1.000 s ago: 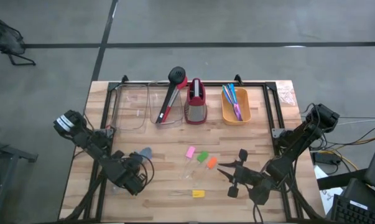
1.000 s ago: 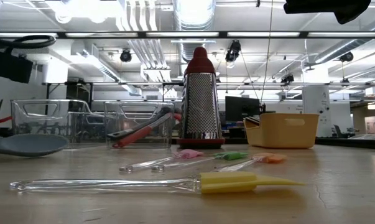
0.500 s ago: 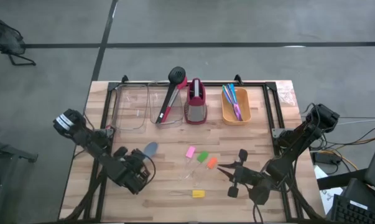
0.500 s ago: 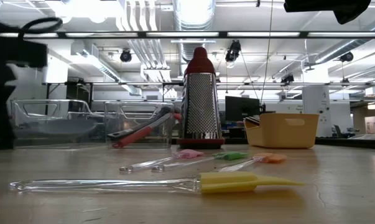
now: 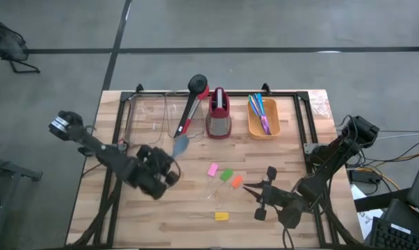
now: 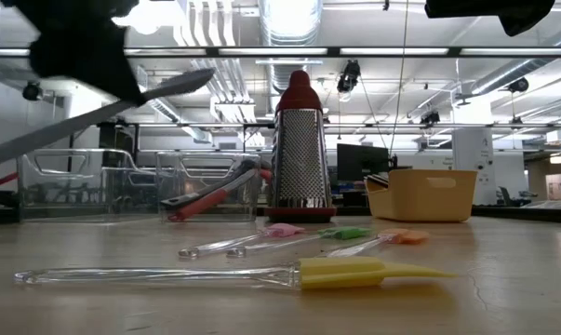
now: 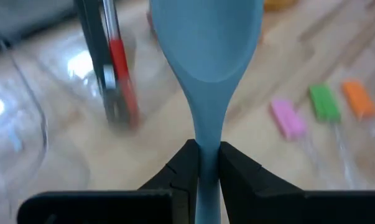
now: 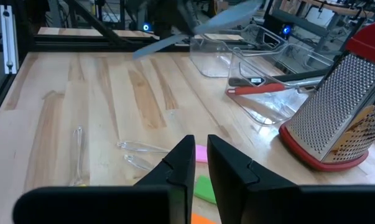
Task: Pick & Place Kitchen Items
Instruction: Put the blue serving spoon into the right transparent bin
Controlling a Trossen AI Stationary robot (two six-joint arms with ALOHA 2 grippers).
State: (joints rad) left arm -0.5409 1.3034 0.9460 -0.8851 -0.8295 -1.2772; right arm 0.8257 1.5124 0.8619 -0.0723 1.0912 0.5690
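My left gripper (image 5: 171, 157) is shut on a grey-blue long-handled spoon (image 5: 181, 144) and holds it in the air, just short of the near wall of a clear bin (image 5: 185, 132). Pink (image 5: 212, 169), green (image 5: 226, 174) and orange (image 5: 236, 180) blocks on clear handles lie on the table's middle. A yellow block (image 5: 222, 216) lies nearer the front edge. My right gripper (image 5: 247, 186) hangs shut and empty beside the orange block. A black spoon and a red-handled utensil lie in the clear bin. My left gripper pinches the spoon's handle (image 7: 206, 146) between its two fingers, behind the bowl (image 7: 206, 37). The spoon is lifted clear of the table and tilted, its bowl end (image 6: 201, 79) higher than its handle end (image 6: 1, 154).
A red-and-grey grater (image 5: 218, 114) stands at the far middle. To its right is an orange bin (image 5: 265, 128) with colourful cutlery. A second clear bin (image 5: 145, 119) stands at the far left. Bare wood lies in front of the left arm.
My left gripper has risen and gone toward the table's far edge and to the right, turning as it went. The spoon, which lay flat on the table at the left, is now lifted clear and tilted near the clear bin.
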